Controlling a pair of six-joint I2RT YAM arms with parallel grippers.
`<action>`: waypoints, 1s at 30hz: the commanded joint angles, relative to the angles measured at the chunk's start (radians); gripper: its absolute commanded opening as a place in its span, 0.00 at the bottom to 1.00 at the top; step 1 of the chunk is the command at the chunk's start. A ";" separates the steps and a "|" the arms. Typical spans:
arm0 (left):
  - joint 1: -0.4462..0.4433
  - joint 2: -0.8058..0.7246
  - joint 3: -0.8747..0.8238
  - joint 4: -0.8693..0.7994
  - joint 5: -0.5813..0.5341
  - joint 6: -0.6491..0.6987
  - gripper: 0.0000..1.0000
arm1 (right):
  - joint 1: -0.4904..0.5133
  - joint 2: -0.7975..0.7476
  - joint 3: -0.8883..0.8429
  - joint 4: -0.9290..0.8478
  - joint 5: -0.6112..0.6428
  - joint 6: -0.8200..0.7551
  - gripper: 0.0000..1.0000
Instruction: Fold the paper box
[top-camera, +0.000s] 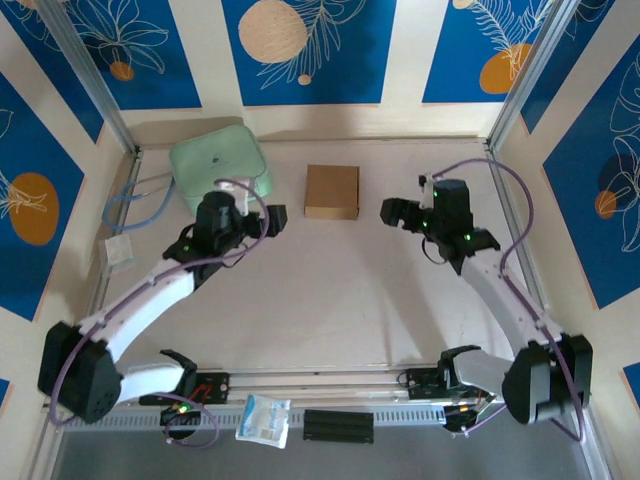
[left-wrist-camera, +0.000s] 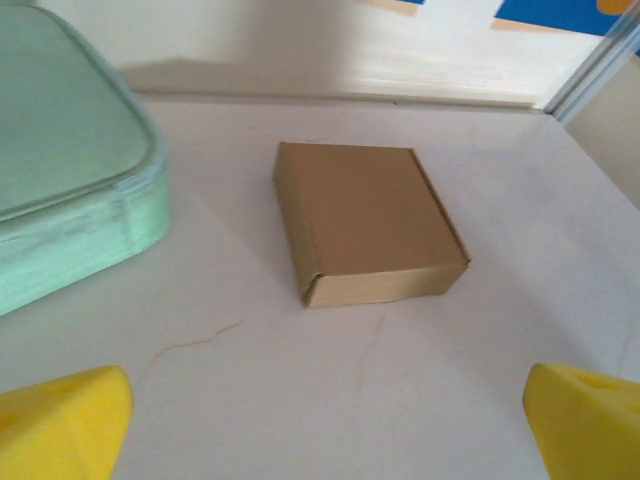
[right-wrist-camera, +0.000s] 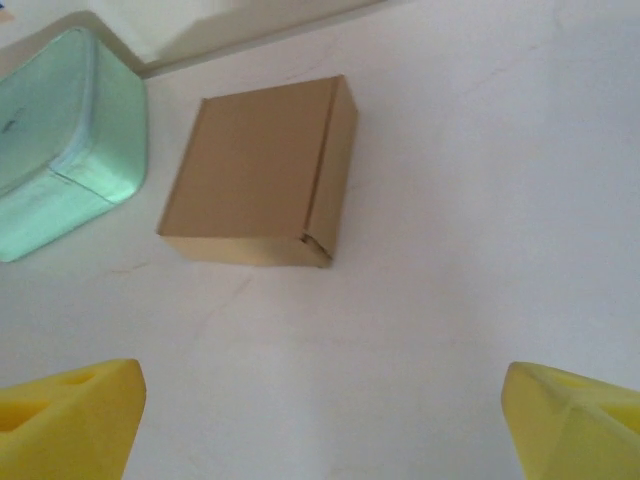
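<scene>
Wrist views reveal crease (right-wrist-camera: 322, 165) along paper box (right-wrist-camera: 250, 180).

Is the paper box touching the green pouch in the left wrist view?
No, the paper box sits apart from the green pouch, with a strip of bare table between them.

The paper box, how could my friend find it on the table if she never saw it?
Start at the pale table with blue flowered panels behind it. Near its far edge, in the middle, sits the paper box, right of a bigger mint-green pouch. It is small, square, brown cardboard with sharp edges; the pouch is green and rounded.
</scene>
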 joint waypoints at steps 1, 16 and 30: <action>-0.006 -0.120 -0.127 0.048 -0.182 0.067 1.00 | -0.021 -0.079 -0.124 0.168 0.086 -0.039 0.95; 0.012 -0.221 -0.433 0.358 -0.575 0.501 0.99 | -0.113 0.286 -0.232 0.543 0.199 -0.215 0.99; 0.154 -0.115 -0.533 0.536 -0.378 0.502 0.99 | -0.205 0.423 -0.428 1.066 -0.052 -0.273 0.99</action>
